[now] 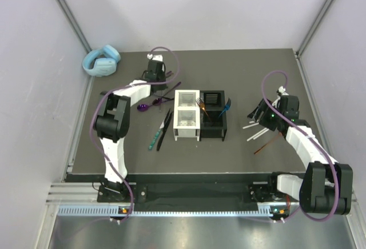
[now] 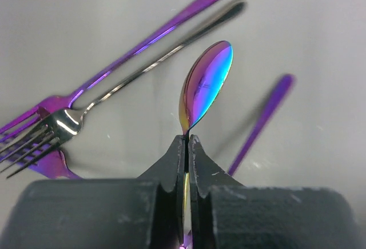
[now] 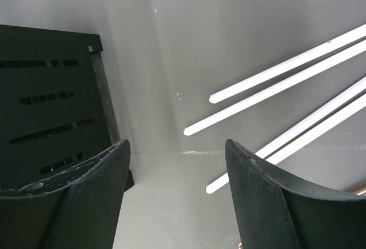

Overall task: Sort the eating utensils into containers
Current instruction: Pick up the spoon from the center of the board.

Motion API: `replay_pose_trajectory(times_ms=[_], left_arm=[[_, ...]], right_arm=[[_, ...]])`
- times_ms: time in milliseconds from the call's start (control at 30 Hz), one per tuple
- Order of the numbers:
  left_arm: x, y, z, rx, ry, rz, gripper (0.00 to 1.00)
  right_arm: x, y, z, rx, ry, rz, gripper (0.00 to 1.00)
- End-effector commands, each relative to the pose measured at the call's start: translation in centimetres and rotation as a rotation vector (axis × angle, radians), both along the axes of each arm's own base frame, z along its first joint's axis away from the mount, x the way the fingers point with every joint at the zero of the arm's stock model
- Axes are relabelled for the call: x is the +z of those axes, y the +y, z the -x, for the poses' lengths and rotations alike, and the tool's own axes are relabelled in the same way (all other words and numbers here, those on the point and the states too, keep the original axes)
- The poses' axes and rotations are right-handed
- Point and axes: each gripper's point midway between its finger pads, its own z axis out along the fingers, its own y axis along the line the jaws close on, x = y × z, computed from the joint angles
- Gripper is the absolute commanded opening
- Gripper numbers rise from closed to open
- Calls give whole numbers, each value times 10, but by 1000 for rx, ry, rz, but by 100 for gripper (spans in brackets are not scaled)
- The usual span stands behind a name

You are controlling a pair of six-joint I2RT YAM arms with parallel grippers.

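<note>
My left gripper is shut on the neck of an iridescent purple-blue spoon, bowl pointing away, held above the table. Below it lie a purple fork, a dark shiny fork and a purple handle. From above, the left gripper is at the far left of the white caddy and the black caddy. My right gripper is open and empty, between the black caddy and several white sticks. From above it hovers over the sticks.
Light-blue headphones lie at the far left corner. A green-handled knife and a purple spoon lie left of the white caddy. An orange fork and a blue utensil stand in the caddies. A brown stick lies near the right arm.
</note>
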Motion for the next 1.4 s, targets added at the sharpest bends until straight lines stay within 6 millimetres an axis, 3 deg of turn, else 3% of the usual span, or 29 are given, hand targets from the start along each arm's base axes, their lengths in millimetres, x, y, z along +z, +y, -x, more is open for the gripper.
replay_pose_trajectory(times_ms=[0, 67, 133, 167, 233, 300, 333, 367, 400, 433, 600, 900, 1200, 1367], left_arm=[[78, -16, -9, -67, -207, 96, 0], [85, -18, -6, -71, -235, 111, 0], [71, -18, 7, -81, -219, 117, 0], [86, -21, 7, -83, -277, 137, 0], [73, -22, 21, -84, -275, 137, 0], [81, -28, 27, -86, -325, 154, 0], [70, -25, 34, -74, -315, 144, 0], [74, -26, 38, -66, -331, 153, 0], [80, -27, 37, -56, -368, 165, 0], [69, -24, 44, -36, -355, 165, 0], [82, -23, 49, -2, -409, 165, 0], [136, -7, 53, 59, -524, 151, 0], [178, 5, 76, 97, -619, 195, 0], [210, 6, 101, 75, -668, 271, 0]], right_arm=[[5, 1, -6, 7, -39, -8, 68], [6, 1, -6, 8, -40, -9, 68], [6, 1, -6, 8, -43, -8, 68], [5, 1, -6, 8, -40, -9, 68], [5, 1, -5, 8, -39, -9, 68], [3, 1, -4, 7, -34, -8, 68], [4, 1, -5, 7, -34, -10, 68], [4, 2, -4, 8, -34, -11, 68], [4, 1, -5, 8, -36, -9, 68], [5, 2, -5, 9, -37, -10, 68], [6, 1, -4, 12, -40, -7, 68], [6, 1, -4, 9, -38, -6, 68], [5, 2, -5, 11, -36, -10, 67], [5, 1, -5, 8, -38, -9, 68]])
